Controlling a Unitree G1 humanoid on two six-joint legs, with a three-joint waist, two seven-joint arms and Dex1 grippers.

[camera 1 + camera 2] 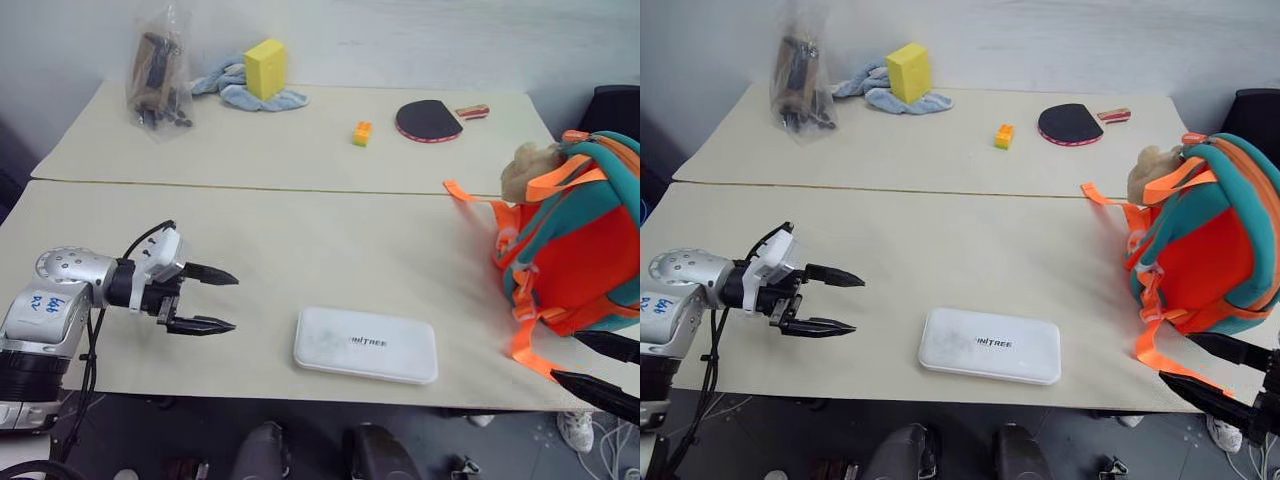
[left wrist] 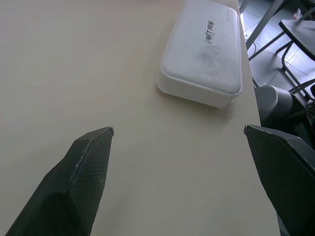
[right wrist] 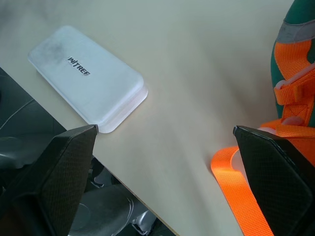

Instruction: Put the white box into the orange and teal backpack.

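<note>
Left gripper [image 1: 222,299]: spread wide, 2 black fingers well apart, nothing between them, touching nothing; hovering over the near table, pointing toward the white box.
Left fingers [image 2: 83,162]: seen from the wrist with bare tabletop between them, the box ahead and untouched.
Right gripper [image 1: 605,368]: also spread wide (tips far apart in the wrist view), empty; poised at the near edge of the table, just beside the backpack's trailing strap.
Right fingers [image 3: 69,162]: no contact with box or strap that can be made out.
White box [image 1: 366,345]: lying flat on the near table [image 1: 300,250] close to its front edge, dark lettering up; between the 2 grippers, nearer the left one, apart from both.
Orange and teal backpack [image 1: 585,255]: standing at the right end of the near table, tan plush charm [image 1: 527,170] at its top, well apart from the box.
Orange strap [image 3: 236,182]: loose on the tabletop beside the right gripper.
Far table [image 1: 300,140]: butted against the near one.
Yellow sponge block [image 1: 265,68]: upright on a blue cloth [image 1: 240,90] at the back.
Clear bag [image 1: 158,75]: dark items inside, left of the sponge.
Small orange block [image 1: 361,133]: mid far table.
Paddle [image 1: 430,120]: black face, right of the block.
</note>
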